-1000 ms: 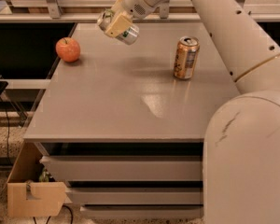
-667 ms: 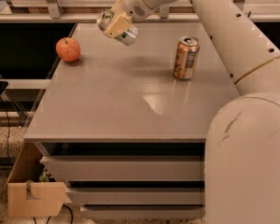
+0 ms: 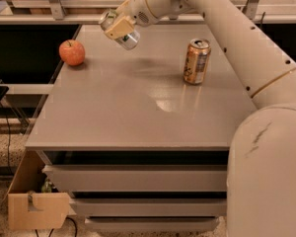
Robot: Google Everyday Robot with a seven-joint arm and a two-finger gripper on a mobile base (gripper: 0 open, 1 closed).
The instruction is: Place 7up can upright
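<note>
White arm [image 3: 237, 38] reaches from lower right across to the far left. Grey worktop [image 3: 133, 112] over drawers. Cardboard box [image 3: 37, 210] on the floor at the lower left corner. Gripper [image 3: 118, 27] raised over the far-left part of the worktop, fingers clamped on the 7up can [image 3: 129, 40]. The can is tilted, clear of the surface, a faint shadow beneath. Orange-gold can [image 3: 196, 61] upright, far right. Apple [image 3: 72, 52] near the far left edge.
</note>
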